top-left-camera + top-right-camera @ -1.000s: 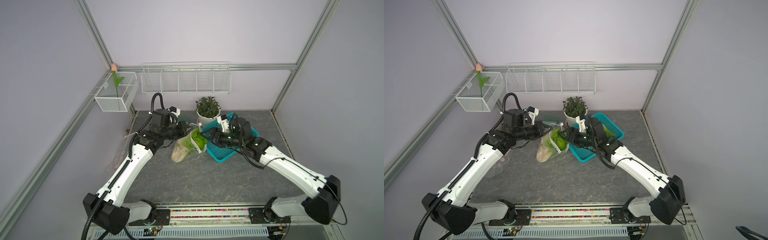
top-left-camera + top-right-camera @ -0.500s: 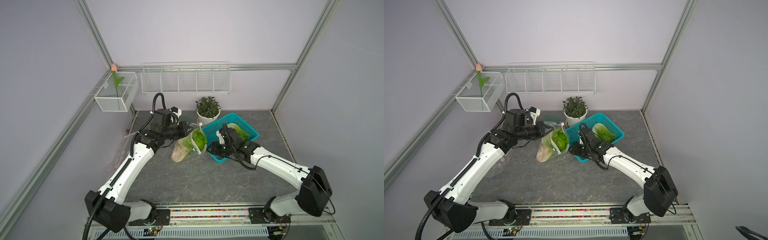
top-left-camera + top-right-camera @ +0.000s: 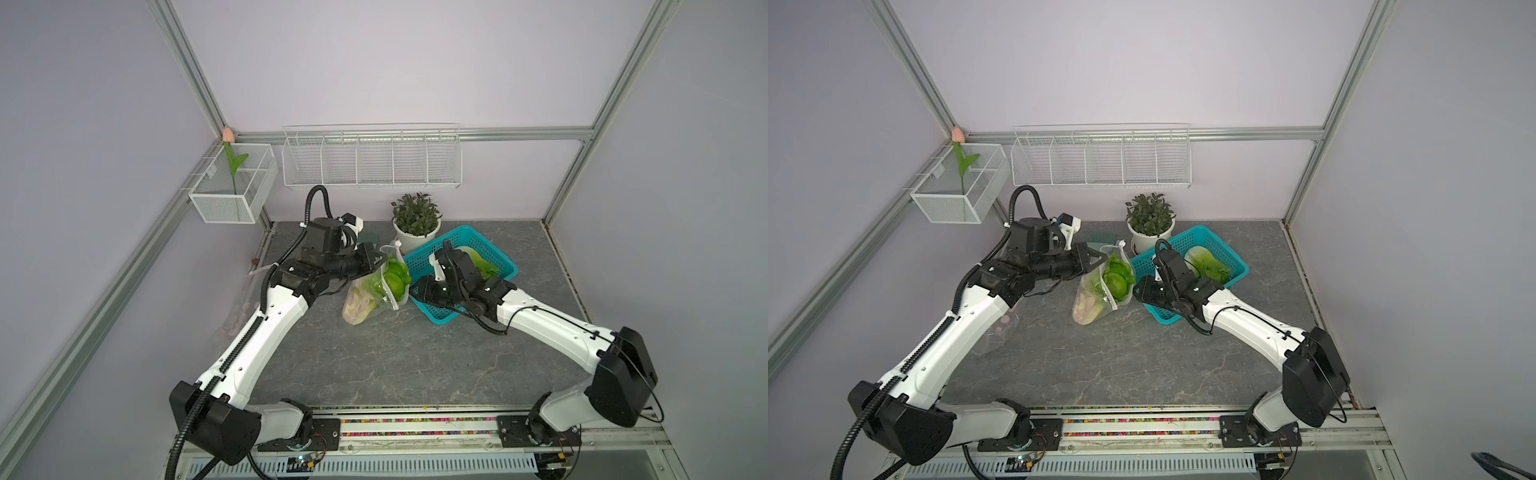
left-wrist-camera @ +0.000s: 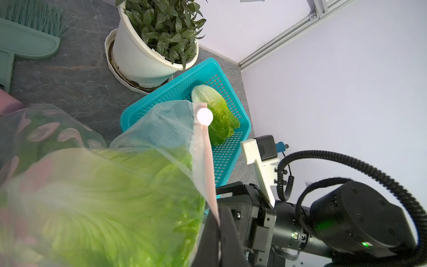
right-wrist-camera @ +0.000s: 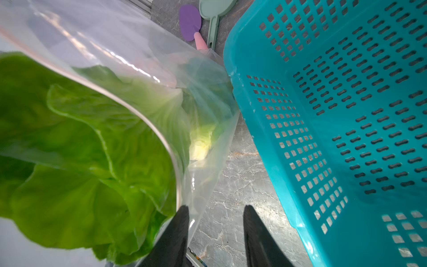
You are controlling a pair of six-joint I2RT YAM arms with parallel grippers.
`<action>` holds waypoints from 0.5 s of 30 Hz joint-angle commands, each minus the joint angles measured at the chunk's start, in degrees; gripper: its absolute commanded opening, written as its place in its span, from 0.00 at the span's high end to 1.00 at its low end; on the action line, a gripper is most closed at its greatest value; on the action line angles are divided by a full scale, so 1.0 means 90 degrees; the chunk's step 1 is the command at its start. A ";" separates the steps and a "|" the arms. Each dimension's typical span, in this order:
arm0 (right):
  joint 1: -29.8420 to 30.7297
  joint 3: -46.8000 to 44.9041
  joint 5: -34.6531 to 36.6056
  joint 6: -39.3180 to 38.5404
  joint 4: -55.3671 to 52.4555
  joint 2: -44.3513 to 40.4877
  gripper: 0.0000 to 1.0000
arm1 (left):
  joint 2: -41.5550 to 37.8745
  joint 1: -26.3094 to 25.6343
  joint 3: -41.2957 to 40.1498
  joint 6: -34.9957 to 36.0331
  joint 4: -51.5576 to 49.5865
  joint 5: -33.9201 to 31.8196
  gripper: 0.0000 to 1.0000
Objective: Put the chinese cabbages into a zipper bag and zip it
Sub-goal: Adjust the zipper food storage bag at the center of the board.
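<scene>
Cabbages in zipper bag on the bench
Rim clamped by left tool; right tool held narrowly parted beside the bag; third cabbage seen in teal basket

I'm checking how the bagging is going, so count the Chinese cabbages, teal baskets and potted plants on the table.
Chinese cabbages: 3, with 2 inside the zipper bag
Teal baskets: 1
Potted plants: 1
Total: 5
</scene>
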 commanded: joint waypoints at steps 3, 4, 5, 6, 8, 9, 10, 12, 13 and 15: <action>0.0096 0.0080 0.0159 0.0004 -0.0054 -0.0165 0.58 | -0.0033 0.0015 -0.0016 0.0087 0.0024 -0.0005 1.00; 0.0109 0.0034 0.0153 0.0026 0.0016 -0.0162 0.58 | -0.0042 0.0019 -0.0019 0.0092 0.0018 -0.0006 1.00; 0.0122 0.0045 0.0106 0.0033 0.0026 -0.0131 0.58 | -0.0062 0.0015 -0.0024 0.0093 0.0015 0.0000 1.00; 0.0138 0.0076 0.0079 0.0029 0.0016 -0.0078 0.58 | -0.0066 0.0014 -0.0024 0.0093 0.0021 -0.0009 1.00; 0.0161 0.0087 0.0083 0.0065 0.0034 -0.0046 0.58 | -0.0055 0.0011 -0.0027 0.0104 0.0011 -0.0024 1.00; 0.0161 0.0043 0.0136 0.0084 0.0067 -0.0089 0.58 | -0.0062 0.0014 -0.0025 0.0113 0.0000 -0.0035 1.00; 0.0162 -0.0008 0.0223 0.0107 0.0079 -0.0171 0.58 | -0.0059 0.0014 -0.0034 0.0123 -0.0011 -0.0050 1.00; 0.0168 -0.0016 0.0473 0.0011 -0.0082 -0.0397 0.60 | -0.0072 0.0016 -0.0051 0.0139 -0.0035 -0.0068 1.00; 0.0161 0.0001 0.0535 -0.0068 -0.0191 -0.0489 0.60 | -0.0072 0.0028 -0.0045 0.0152 -0.0045 -0.0078 1.00; 0.0164 0.0064 0.0549 -0.0153 -0.0337 -0.0598 0.60 | -0.0064 0.0023 -0.0051 0.0153 -0.0041 -0.0070 1.00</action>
